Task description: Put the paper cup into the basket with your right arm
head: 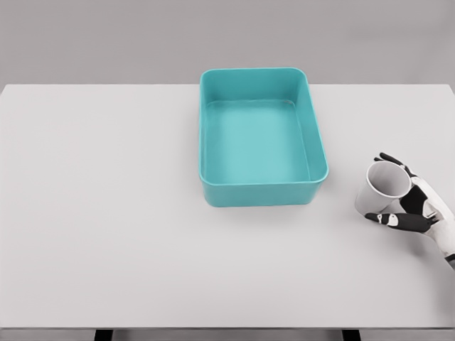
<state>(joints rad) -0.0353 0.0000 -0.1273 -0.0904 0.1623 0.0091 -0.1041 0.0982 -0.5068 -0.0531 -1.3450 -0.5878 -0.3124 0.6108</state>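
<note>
Starting at your left, the worktop (106, 213) is a plain pale surface, and no left arm shows anywhere in this view. Near the middle and towards the far edge sits the basket (263, 192), a teal rectangular tub with rounded corners. Its floor is bare, so nothing has been dropped in it yet.

Moving right, well apart from the basket and near the worktop's right edge, you have the cup (384, 190). It is tilted, with its mouth turned up and towards the camera. The right hand (411, 202) is wrapped around it: dark fingertips show over the far rim and a thumb lies under the lower side, so it reads as grasped. You cannot tell from this view whether the cup is lifted or its base touches the worktop.

By my reading, the grasp is done; the lift, the carry leftwards and the release remain. Nothing lies between cup and basket. The basket's near right wall is the only thing to clear, so take the cup over it, not into it.
</note>
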